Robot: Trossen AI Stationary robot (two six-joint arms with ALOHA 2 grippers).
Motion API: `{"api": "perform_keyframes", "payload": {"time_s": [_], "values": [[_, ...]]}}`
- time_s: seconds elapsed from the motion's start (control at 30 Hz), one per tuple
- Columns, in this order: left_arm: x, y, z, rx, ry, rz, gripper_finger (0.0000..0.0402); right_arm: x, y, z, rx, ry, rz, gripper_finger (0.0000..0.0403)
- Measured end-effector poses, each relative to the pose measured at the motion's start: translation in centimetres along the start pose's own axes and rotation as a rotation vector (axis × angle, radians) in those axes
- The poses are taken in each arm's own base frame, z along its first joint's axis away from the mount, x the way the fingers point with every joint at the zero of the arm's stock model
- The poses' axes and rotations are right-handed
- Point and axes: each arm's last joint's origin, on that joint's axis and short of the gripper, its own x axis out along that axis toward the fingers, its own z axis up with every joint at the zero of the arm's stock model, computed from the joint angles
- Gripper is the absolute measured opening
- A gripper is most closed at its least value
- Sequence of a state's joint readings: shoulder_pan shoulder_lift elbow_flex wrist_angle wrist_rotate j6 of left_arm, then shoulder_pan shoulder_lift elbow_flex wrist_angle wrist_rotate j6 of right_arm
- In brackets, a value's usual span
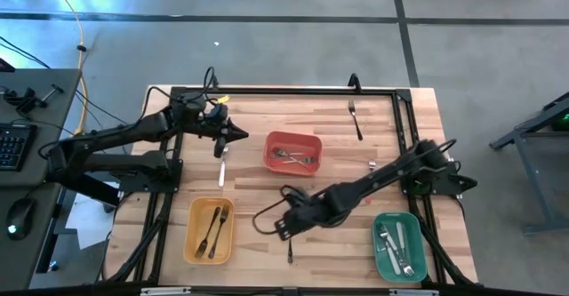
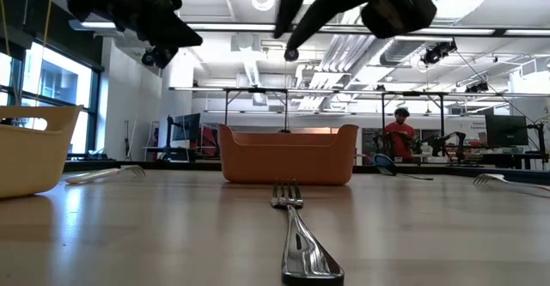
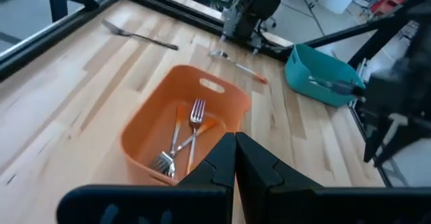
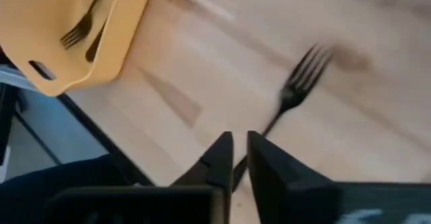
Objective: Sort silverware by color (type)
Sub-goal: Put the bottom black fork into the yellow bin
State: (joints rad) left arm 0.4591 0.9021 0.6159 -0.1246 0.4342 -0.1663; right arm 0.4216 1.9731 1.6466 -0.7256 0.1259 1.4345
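My right gripper [image 1: 283,231] [image 4: 240,140] hovers near the table's near edge, fingers open by only a narrow gap, above a dark fork [image 1: 290,248] [image 4: 296,96] [image 2: 292,226] that lies flat on the wood. In the low view the right gripper [image 2: 290,52] is well clear of that fork. My left gripper [image 1: 240,136] [image 3: 235,140] is shut and empty, held in the air just left of the red bin [image 1: 293,152] [image 3: 185,126]. A pale fork [image 1: 222,167] lies on the table below it. Another dark fork [image 1: 356,118] lies by the far edge.
The red bin holds red-handled forks [image 3: 192,133]. The yellow bin [image 1: 211,229] [image 4: 74,29] at near left holds two dark forks. The green bin [image 1: 398,245] at near right holds pale utensils. A small red-handled utensil [image 3: 239,66] lies right of the red bin. A person [image 2: 398,136] stands far behind.
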Motion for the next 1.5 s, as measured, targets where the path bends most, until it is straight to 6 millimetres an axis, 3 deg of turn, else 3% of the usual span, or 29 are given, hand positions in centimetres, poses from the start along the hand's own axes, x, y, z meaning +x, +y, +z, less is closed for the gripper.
{"api": "perform_keyframes", "payload": {"time_s": [0.27, 0.47, 0.67, 0.87, 1.1, 1.37, 1.5], "values": [[-2.0, -0.7, -0.1, -0.036, -0.025, 0.074, 0.0, 3.7, 1.7, -0.4, 0.055, 0.12, -0.107, 0.0116], [-3.6, -1.4, -0.4, 0.002, -0.03, 0.069, 0.0, 7.2, 0.5, -0.2, 0.182, 0.119, -0.207, 0.0123], [-5.6, -2.3, -1.1, 0.052, -0.026, 0.066, 0.0, 9.0, -0.3, -0.7, 0.297, 0.107, -0.28, 0.0123], [-7.4, -3.0, -1.4, 0.035, -0.071, 0.065, 0.0, 10.3, -0.7, -1.1, 0.305, 0.104, -0.303, 0.0097], [-9.1, -3.5, -2.4, 0.048, -0.085, 0.113, 0.0, 10.7, -0.6, -0.6, 0.269, 0.11, -0.274, 0.0012], [-9.2, -2.9, -6.6, -0.039, -0.183, 0.069, 0.0, 11.6, 1.6, 0.8, 0.243, 0.045, -0.008, 0.0002], [-9.4, -2.9, -7.8, -0.032, -0.304, 0.018, 0.0, 11.4, 3.3, 1.5, 0.272, -0.026, 0.164, 0.0001]]}}
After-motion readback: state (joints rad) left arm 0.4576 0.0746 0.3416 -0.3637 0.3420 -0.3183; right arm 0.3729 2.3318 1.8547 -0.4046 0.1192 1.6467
